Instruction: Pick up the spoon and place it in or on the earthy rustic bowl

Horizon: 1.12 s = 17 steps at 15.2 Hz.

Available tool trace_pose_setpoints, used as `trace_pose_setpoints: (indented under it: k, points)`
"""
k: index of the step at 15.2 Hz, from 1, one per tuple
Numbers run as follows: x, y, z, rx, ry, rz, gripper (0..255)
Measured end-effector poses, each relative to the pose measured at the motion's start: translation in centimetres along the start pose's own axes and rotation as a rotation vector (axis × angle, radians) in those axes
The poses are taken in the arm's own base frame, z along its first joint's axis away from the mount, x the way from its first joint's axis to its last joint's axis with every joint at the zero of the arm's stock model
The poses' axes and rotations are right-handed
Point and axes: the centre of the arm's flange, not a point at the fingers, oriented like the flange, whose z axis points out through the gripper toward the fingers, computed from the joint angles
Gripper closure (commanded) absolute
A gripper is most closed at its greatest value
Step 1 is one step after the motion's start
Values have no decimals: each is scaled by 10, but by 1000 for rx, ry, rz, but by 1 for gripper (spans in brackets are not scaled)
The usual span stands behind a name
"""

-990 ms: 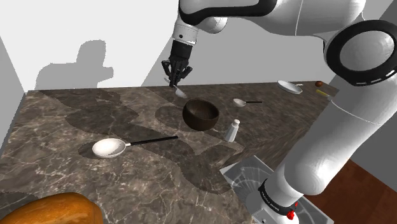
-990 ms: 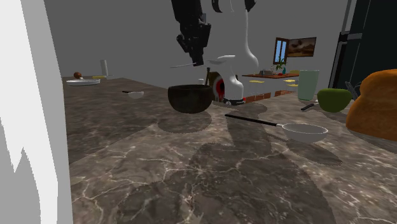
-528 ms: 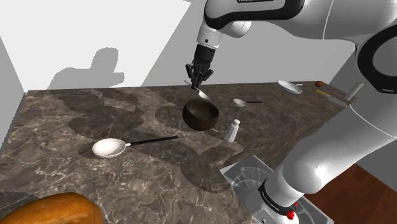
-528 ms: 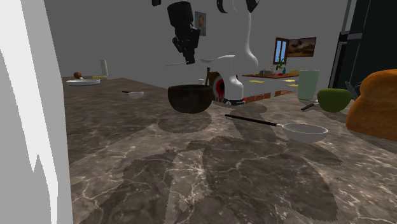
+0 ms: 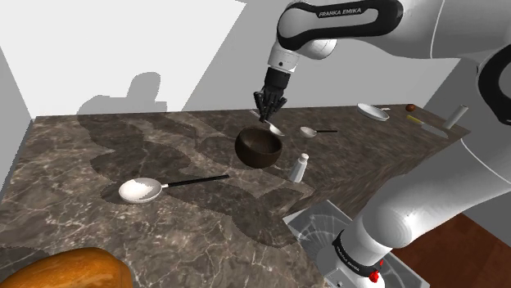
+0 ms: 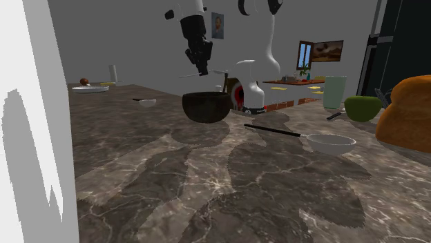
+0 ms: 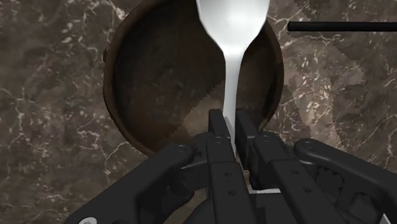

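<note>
Wrist view is showing me the gripper [image 7: 229, 124] with its two black fingers clamped on the narrow handle of the white spoon [image 7: 232, 38]. The spoon is hanging in the air over the dark brown bowl [image 7: 146, 83], its scoop end reaching out toward the bowl's rim on the side away from the gripper. I am judging the spoon to be light and stiff but smooth. With a pinch near the middle of the spoon, it could swivel if jolted, so I am treating it gently. The bowl looks heavy enough to stay put. I am seeing nothing inside it, only mottled brown wall. In the shoulder view, the white long-handled ladle [image 5: 139, 190] on the marble counter [image 5: 74, 164] is lying empty too.
</note>
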Motion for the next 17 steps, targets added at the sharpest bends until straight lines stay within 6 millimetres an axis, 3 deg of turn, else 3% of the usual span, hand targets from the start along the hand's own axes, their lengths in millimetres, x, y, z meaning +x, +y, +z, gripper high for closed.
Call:
trace_pose_setpoints:
  k: [10,17]
  points:
    - [7,10,53,0,0,0,255]
    - [8,10,58,0,1,0,255]
